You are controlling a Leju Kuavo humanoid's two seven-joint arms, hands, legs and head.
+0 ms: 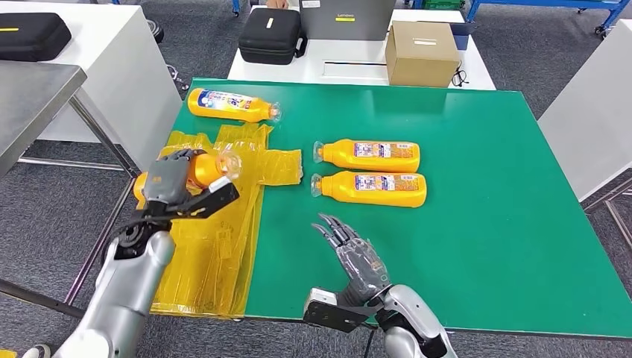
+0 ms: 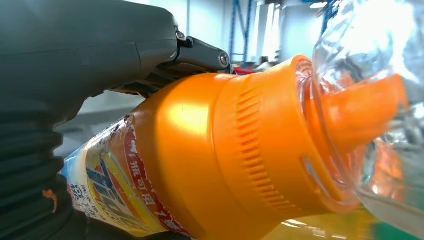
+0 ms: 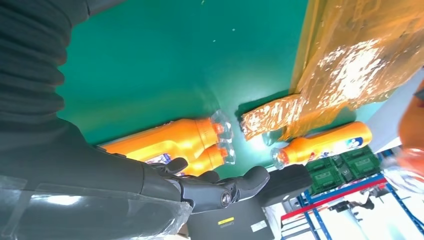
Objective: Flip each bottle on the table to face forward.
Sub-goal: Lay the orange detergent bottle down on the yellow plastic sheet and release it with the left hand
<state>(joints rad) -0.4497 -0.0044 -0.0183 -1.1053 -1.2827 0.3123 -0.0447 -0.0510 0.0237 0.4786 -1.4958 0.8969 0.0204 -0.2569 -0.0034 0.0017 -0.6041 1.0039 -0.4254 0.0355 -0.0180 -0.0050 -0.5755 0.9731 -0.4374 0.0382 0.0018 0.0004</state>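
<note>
The left hand [image 1: 173, 183] grips an orange bottle [image 1: 203, 168] above the table's near-left part, over a crumpled sheet of yellow plastic film [image 1: 216, 246]. The bottle's clear cap [image 1: 229, 162] points right and away; from the left wrist, the orange neck [image 2: 260, 145] and part of the printed label [image 2: 115, 185] sit close against the grey hand.

The right hand [image 1: 352, 253] hovers over the green table [image 1: 507, 209] near its front edge, fingers spread and straight, holding nothing.

Beyond it, near the table's middle, two bottles [image 1: 370, 154] [image 1: 373, 187] lie side by side, just touching or nearly so, caps pointing left toward the film.

A fourth bottle [image 1: 231, 104] lies at the far-left corner, cap pointing right.

Past the table stands a white bench with a cardboard box [image 1: 421, 52] and a black case [image 1: 271, 35].
</note>
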